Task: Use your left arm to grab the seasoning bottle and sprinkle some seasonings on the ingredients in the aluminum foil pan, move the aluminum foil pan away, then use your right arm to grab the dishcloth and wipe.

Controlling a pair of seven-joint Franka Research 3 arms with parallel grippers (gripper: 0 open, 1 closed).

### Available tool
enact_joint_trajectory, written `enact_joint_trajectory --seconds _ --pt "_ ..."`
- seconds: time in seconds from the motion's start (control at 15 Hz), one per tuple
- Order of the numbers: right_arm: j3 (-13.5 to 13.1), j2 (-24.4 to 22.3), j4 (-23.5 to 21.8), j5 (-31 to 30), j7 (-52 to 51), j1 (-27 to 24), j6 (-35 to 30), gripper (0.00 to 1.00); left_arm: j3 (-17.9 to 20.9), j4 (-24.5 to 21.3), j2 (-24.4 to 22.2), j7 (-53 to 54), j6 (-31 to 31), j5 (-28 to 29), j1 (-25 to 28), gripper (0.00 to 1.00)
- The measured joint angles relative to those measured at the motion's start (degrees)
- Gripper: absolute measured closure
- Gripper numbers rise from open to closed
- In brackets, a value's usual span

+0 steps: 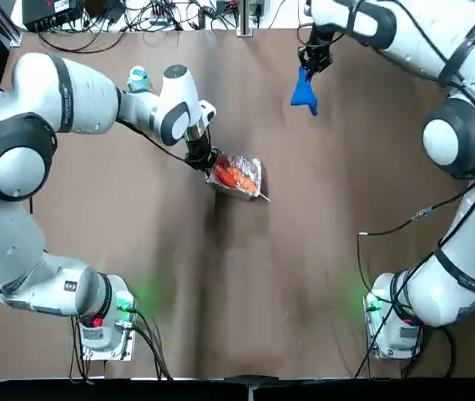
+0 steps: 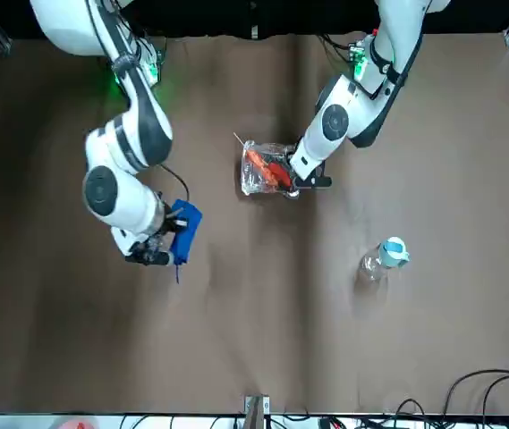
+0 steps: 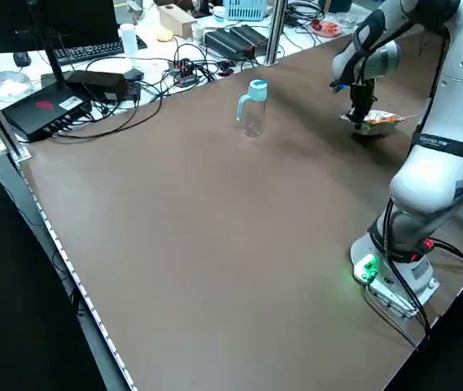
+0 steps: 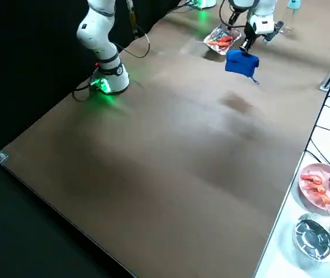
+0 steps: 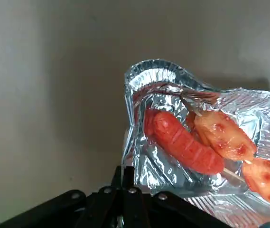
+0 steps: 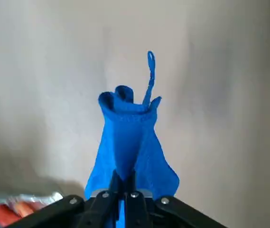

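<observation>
Pinching the aluminum foil pan rim with left gripper, right gripper clamped on dangling dishcloth; could tip pan, spilling sausages

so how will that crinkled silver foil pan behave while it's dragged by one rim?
Probably flimsy: the crinkled silver foil pan's rim is already buckled where the left gripper pinches it. It looks light, so it may tilt instead of sliding flat. The glossy red-orange sausage pieces lie loose and could shift.
</observation>
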Motion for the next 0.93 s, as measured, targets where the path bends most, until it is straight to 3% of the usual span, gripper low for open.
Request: enact_joint_trajectory --seconds 0.53,0.8,0.87,0.93 --pt "0.08 8.07 0.29 0.02 14.8 8.43 16.04 0.94 -3.14 -3.41 0.0 -1.78 0.24 -0.01 -0.18 0.96" --pt "0.06 11.79 0.34 0.02 19.54 11.03 23.01 0.94 -3.26 -3.66 0.06 -5.28 0.29 -0.01 -1.26 0.62" --pt "0.06 13.38 0.39 0.02 20.54 11.64 25.75 0.94 -3.28 -3.63 0.07 -5.82 0.49 -0.01 -1.47 0.45" --pt "0.06 13.97 0.47 0.02 20.75 11.79 26.38 0.94 -3.28 -3.51 0.06 -5.86 0.66 -0.01 -1.39 0.37"
